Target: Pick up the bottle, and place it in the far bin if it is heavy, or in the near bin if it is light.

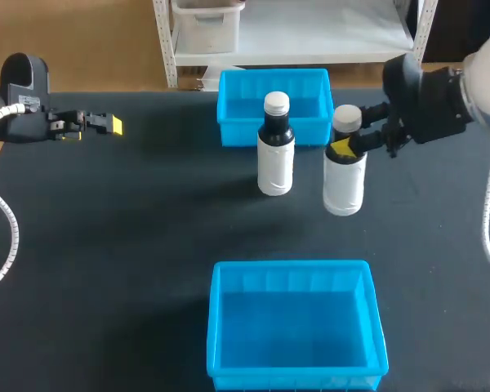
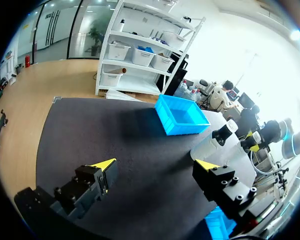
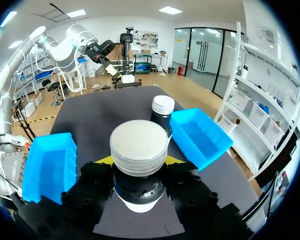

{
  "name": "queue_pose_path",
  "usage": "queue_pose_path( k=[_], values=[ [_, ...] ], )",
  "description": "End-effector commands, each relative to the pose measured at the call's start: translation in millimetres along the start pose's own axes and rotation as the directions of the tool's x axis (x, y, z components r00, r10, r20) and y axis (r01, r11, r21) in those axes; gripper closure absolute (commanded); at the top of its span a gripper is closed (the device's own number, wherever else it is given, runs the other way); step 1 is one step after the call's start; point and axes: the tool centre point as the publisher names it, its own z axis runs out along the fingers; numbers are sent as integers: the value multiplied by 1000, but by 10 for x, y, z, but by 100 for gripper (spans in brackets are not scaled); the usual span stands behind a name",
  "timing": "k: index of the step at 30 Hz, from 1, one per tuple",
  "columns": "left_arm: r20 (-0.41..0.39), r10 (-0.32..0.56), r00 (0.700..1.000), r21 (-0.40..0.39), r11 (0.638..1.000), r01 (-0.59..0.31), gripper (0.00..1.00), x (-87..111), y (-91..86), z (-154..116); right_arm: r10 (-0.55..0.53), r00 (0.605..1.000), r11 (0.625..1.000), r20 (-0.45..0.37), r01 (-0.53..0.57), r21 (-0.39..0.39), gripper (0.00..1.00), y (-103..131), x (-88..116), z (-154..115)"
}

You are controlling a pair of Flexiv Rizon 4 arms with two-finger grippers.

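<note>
Its wrist view alone is showing both right gripper (image 3: 139, 161) tips pinching one bottle (image 3: 140, 145) of two, two bins (image 3: 50, 165) flanking. Left gripper (image 2: 156, 163) is gaping.

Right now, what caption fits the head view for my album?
The right fingers clasp one bottle beside a second bottle, between far bin and near bin.

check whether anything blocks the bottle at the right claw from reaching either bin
Nothing visible lies between the bottle at the right claw and the near bin. Toward the far bin, the other bottle stands close beside the path, before its front wall.
</note>
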Motion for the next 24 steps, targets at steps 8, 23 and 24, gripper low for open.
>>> queue_pose_path(
  k=[8, 23, 24],
  values=[
    [0, 0, 1000, 0, 1000, 0, 0, 0, 0, 0, 46, 999, 998, 10, -46, 34, 100, -165, 81, -378],
    [0, 0, 1000, 0, 1000, 0, 0, 0, 0, 0, -64, 997, 987, 36, 69, -145, 100, 257, -162, -775],
    [0, 0, 1000, 0, 1000, 0, 0, 0, 0, 0, -75, 997, 985, 36, 79, -154, 100, 300, -187, -797]
  ],
)
